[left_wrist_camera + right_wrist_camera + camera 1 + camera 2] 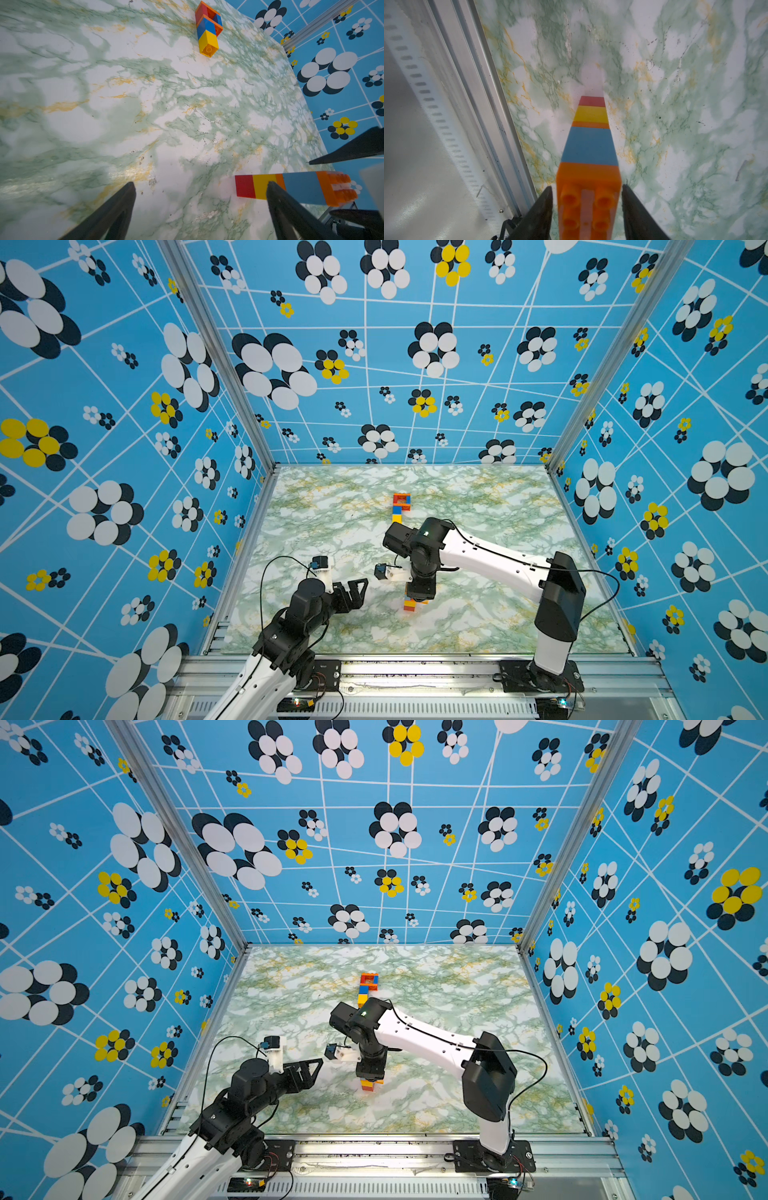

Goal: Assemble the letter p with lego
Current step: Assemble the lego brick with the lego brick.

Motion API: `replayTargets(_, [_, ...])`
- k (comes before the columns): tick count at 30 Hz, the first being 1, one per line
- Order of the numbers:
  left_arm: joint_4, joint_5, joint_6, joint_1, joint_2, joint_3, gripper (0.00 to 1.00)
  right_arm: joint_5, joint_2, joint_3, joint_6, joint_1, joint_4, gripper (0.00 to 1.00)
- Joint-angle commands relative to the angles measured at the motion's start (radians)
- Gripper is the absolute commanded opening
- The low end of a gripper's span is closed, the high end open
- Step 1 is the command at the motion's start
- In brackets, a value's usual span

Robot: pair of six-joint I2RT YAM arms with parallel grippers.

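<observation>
A lego tower (589,145) stands on its red end on the table, stacked red, yellow, orange, pale blue, with a studded orange brick on top. My right gripper (587,187) hangs over it, open, one finger on each side of the orange top with a thin gap on both sides. In both top views the arm hides all but the tower's base (411,605) (371,1085). A second lego piece (401,504) (208,29) of orange, red, blue and yellow bricks lies at the far middle. My left gripper (200,182) (359,587) is open and empty, left of the tower (299,188).
The green marbled table (498,510) is walled in by blue flowered panels on three sides. An aluminium rail (415,668) carrying both arm bases runs along the front edge, close to the tower in the right wrist view.
</observation>
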Motion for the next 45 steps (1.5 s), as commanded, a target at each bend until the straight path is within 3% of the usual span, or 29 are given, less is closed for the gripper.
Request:
replayTargets(1, [0.049, -0.053, -0.014, -0.045, 0.028, 0.008, 0.99, 0.002, -0.056, -0.019, 0.011, 0.002, 0.018, 0.59])
replayTargets(9, [0.072, -0.042, -0.025, -0.102, 0.057, 0.028, 0.99, -0.072, -0.182, -0.082, 0.031, -0.035, 0.070, 0.65])
replayTargets(15, [0.106, -0.021, -0.019, -0.181, 0.088, 0.075, 0.99, -0.170, -0.275, -0.161, 0.095, -0.080, 0.187, 0.55])
replayTargets(20, [0.176, -0.024, -0.022, -0.259, 0.139, 0.111, 1.00, -0.201, -0.270, -0.189, 0.181, -0.108, 0.233, 0.47])
replayTargets(31, [0.326, -0.053, -0.028, -0.390, 0.342, 0.169, 0.80, -0.236, -0.255, -0.235, 0.254, -0.113, 0.303, 0.36])
replayTargets(45, [0.421, -0.071, -0.031, -0.427, 0.471, 0.190, 0.68, -0.245, -0.241, -0.276, 0.261, -0.123, 0.328, 0.28])
